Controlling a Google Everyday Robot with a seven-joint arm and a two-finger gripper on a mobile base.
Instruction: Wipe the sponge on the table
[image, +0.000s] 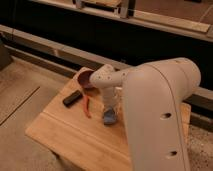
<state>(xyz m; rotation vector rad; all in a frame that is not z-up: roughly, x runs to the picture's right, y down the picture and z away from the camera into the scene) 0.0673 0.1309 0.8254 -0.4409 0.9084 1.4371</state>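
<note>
The small blue-grey sponge (109, 117) lies on the light wooden table (70, 132), near its middle. My gripper (110, 111) comes straight down onto it from the white arm that fills the right side of the view. The wrist hides the sponge's top. The sponge's lower edge touches the planks.
A black rectangular block (73, 97) lies at the table's left rear. A thin orange-red stick (87, 106) rests beside it, just left of the sponge. A dark reddish bowl (86, 78) stands at the back edge. A dark low wall runs behind; speckled floor lies to the left.
</note>
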